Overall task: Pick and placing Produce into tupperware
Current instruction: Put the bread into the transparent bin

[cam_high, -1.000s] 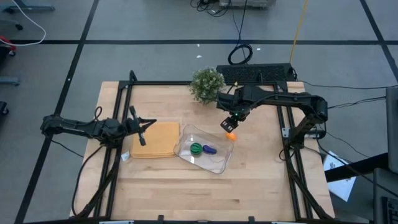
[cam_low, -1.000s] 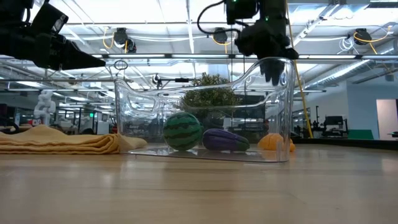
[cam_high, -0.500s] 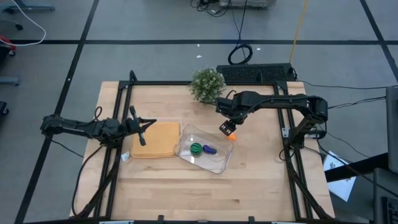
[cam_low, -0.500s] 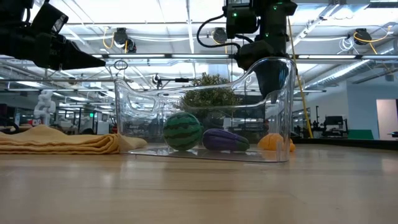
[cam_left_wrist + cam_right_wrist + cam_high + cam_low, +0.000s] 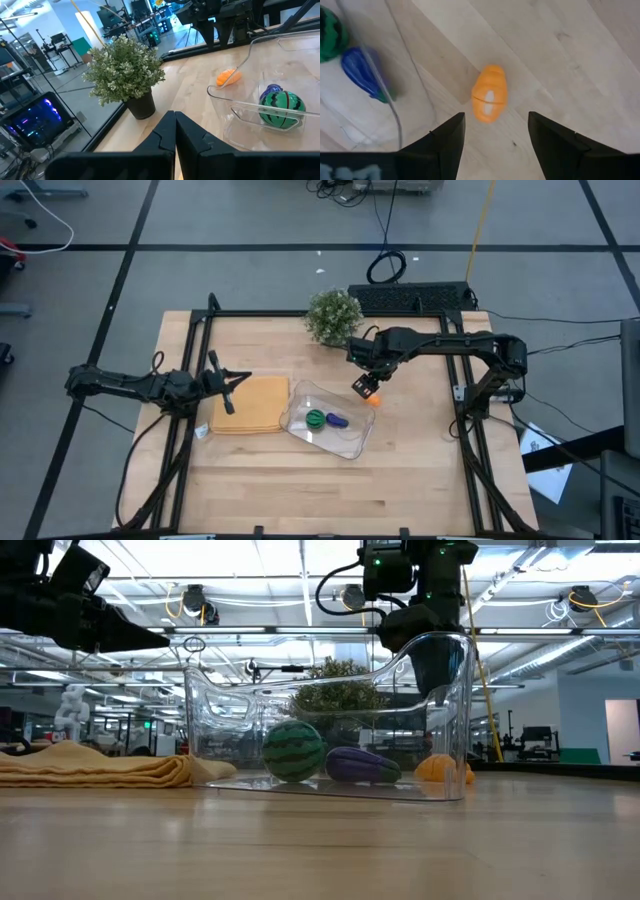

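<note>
Right gripper [image 5: 495, 132] hovering, fingers apart, over orange piece [image 5: 489, 99].
Left gripper [image 5: 175, 132] is waiting, fingers together, above tan mat [image 5: 250, 403].

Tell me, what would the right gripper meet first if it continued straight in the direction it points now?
Most likely the orange piece. The right gripper points down at the table, open, and that piece lies on the wood between its fingers, just outside the tupperware. How high above it the gripper hangs is unclear.

Robotics lab: test rigs [image 5: 520, 735], monitors [image 5: 30, 122].
</note>
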`<move>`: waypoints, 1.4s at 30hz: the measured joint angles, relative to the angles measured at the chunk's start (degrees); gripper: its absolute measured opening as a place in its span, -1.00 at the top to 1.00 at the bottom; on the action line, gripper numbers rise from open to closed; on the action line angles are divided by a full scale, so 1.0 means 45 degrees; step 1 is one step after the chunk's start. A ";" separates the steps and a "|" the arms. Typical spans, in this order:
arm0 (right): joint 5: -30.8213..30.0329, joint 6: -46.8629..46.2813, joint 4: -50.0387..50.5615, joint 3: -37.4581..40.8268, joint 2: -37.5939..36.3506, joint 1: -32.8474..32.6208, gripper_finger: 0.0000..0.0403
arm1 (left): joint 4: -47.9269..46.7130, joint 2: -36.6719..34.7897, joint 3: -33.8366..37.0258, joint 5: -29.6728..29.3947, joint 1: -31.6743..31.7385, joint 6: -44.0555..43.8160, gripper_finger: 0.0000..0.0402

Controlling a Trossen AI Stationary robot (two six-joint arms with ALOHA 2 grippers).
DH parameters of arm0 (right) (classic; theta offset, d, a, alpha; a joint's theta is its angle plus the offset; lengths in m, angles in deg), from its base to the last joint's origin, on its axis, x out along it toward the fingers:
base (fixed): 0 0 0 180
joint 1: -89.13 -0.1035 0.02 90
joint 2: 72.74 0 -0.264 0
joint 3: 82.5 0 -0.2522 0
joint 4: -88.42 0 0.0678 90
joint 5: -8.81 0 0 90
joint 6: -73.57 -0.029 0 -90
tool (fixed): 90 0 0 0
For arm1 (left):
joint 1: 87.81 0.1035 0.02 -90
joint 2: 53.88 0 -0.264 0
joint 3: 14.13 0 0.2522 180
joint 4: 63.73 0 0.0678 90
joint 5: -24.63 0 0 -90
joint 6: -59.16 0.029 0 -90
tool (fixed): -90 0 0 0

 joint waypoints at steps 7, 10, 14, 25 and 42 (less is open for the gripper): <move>0.0000 -0.0093 -0.0950 0.0818 0.0000 -0.0066 -0.04 | -0.0099 0.0003 0.0000 0.0000 0.0002 -0.0005 0.98; -0.0004 -0.0284 -0.1145 0.1236 0.0005 -0.0070 -0.04 | -0.0103 0.0000 0.0000 0.0000 -0.0001 -0.0005 0.98; 0.0029 -0.0334 -0.1307 0.1714 0.0002 -0.0200 -0.03 | -0.0099 0.0003 0.0000 0.0000 0.0003 0.0005 0.98; 0.0427 -0.0153 -0.2845 0.2482 0.0000 -0.0572 -0.20 | -0.0099 0.0000 0.0000 0.0000 0.0004 0.0000 0.98; 0.0283 0.1181 -0.3277 0.2492 0.0000 -0.0563 -0.36 | -0.0172 0.0001 0.0000 0.0005 -0.0001 -0.0013 0.98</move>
